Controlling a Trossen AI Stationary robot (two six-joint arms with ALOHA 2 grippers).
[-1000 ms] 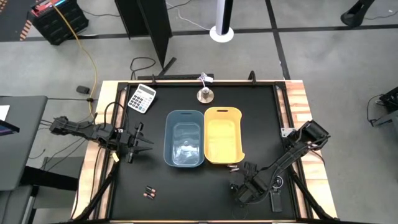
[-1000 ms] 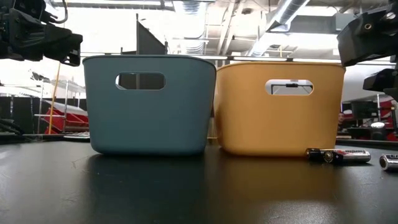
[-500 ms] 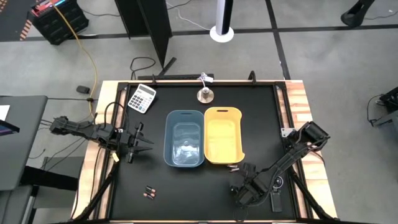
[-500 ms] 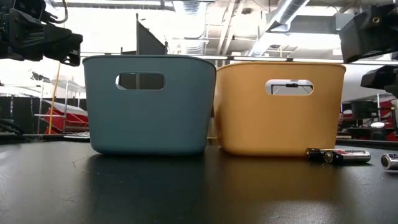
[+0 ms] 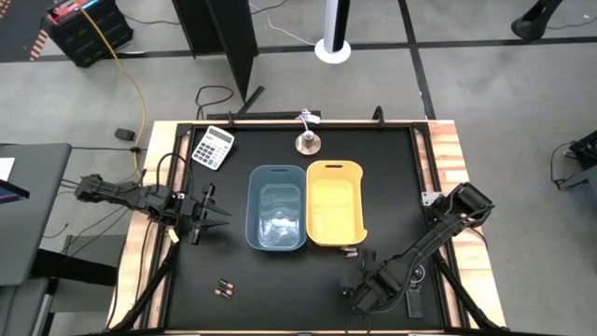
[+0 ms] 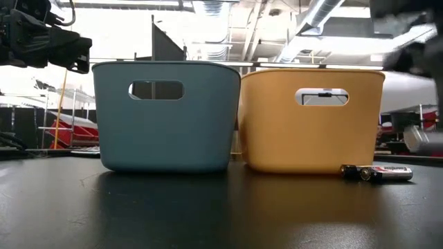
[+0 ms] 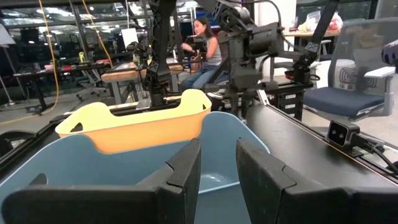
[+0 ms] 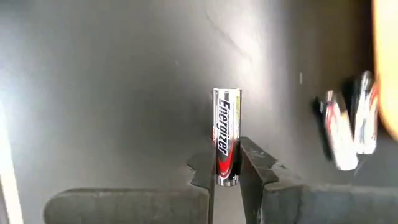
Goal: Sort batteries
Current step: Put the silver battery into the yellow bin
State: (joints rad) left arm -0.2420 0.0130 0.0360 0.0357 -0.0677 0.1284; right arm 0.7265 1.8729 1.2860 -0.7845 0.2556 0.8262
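Right wrist view, battery (image 8: 226, 135) between right gripper (image 8: 225, 167) fingertips

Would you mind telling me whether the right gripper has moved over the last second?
Yes. The right gripper, shut on a battery, has lifted slightly, away from the yellow bin.

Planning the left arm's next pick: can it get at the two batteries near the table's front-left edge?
Probably yes: the left gripper holds nothing, and the batteries lie on open table with nothing between.

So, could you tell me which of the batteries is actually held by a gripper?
The silver Energizer battery, clamped between the right gripper fingers. The others lie loose on the table.
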